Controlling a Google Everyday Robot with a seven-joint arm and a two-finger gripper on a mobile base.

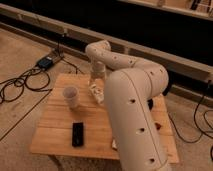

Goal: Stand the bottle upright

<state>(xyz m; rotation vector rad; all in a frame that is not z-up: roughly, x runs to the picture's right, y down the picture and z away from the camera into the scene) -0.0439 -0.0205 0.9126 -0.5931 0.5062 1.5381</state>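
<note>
Gripper poised low over the far middle of the wooden table, directly above the bottle, a pale shape that appears to lie tilted just right of the white cup. Whether the gripper holds anything cannot be told. Judged stage: reach or grasp; the bottle is not yet upright. A black device lies near left.

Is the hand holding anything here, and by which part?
Cannot be told. The hand is low over the bottle, beside the cup, but any hold is hidden.

1 cup, 1 bottle, 1 black block, 1 gripper by bottle
</note>
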